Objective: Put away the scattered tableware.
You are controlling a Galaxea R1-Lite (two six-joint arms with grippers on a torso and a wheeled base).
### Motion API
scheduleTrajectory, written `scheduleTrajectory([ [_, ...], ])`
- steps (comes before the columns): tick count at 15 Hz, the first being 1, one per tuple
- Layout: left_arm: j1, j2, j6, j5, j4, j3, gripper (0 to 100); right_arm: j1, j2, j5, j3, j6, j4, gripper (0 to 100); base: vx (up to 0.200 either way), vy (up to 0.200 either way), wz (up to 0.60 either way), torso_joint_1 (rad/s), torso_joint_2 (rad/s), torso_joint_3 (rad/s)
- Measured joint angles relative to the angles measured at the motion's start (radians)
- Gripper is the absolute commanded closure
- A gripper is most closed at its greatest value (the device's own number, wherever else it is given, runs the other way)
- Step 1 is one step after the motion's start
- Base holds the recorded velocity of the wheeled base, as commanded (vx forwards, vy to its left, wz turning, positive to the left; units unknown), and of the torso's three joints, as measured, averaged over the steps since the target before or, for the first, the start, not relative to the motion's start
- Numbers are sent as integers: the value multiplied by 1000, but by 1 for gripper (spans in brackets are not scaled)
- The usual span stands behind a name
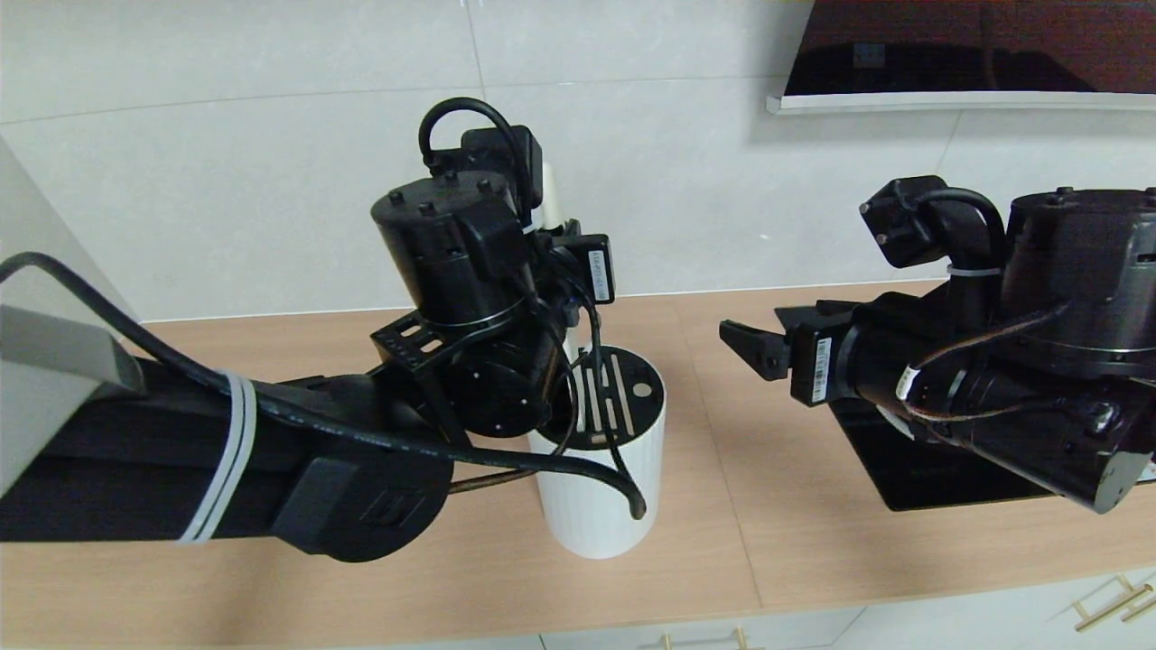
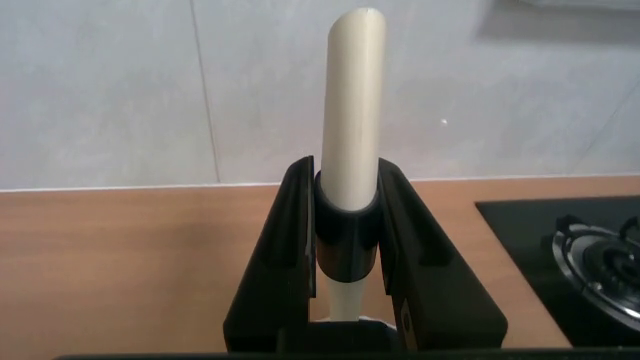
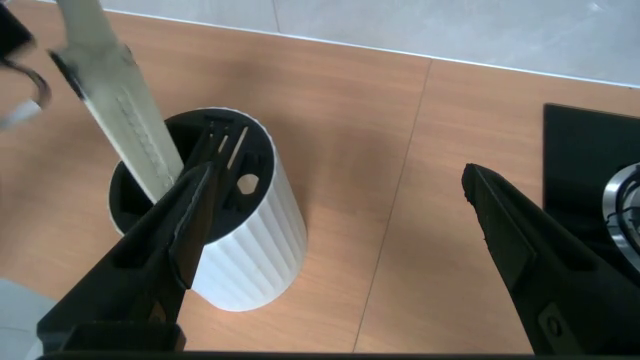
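Our left pincer [image 2: 348,250] is clamped on the knife [image 2: 352,110], its jaws pressed on the black collar just under the cream handle, which stands upright above them. The blade slants down to the holder [image 1: 601,487], a white ribbed cylinder with a black slotted top, standing near the middle of the worktop [image 1: 795,506]. The blade's lower end meets the left part of that top. A finger of the right pincer hides the spot, so we cannot tell how deep it sits.

Our right pincer [image 3: 335,180] hangs to the right of the holder with its jaws wide apart and nothing between them, over bare wood between the holder and the hob [image 1: 912,469].

We judge this piece to be nearly stowed: the knife is at its slot, but it is not yet let go. What is left is to sink the blade fully, part the left jaws and lift the arm away. Whether more pieces wait elsewhere we cannot tell.

The worktop is pale wood in wide planks, smooth and matt. The hob is black glass, set into the worktop on the right, with a burner [image 2: 600,265] showing. Behind runs a wall [image 1: 226,181] of large pale tiles, a dark hood [image 1: 975,54] hangs at the far right, and brass drawer handles [image 1: 1111,605] show below the near edge.
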Motion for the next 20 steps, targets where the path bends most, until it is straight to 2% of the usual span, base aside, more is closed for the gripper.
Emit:
scheduleTrajectory([
  [3, -8, 17, 0, 0, -2, 17, 100, 0, 0, 0, 0, 0, 0, 0, 0, 0, 0, 0, 0, 0],
  [15, -18, 83, -2, 13, -120, 137, 100, 1, 0, 0, 0, 0, 0, 0, 0, 0, 0, 0, 0, 0],
  [16, -19, 85, -2, 15, -122, 139, 0, 0, 0, 0, 0, 0, 0, 0, 0, 0, 0, 0, 0, 0],
  [20, -32, 87, -3, 15, -121, 150, 0, 0, 0, 0, 0, 0, 0, 0, 0, 0, 0, 0, 0, 0],
])
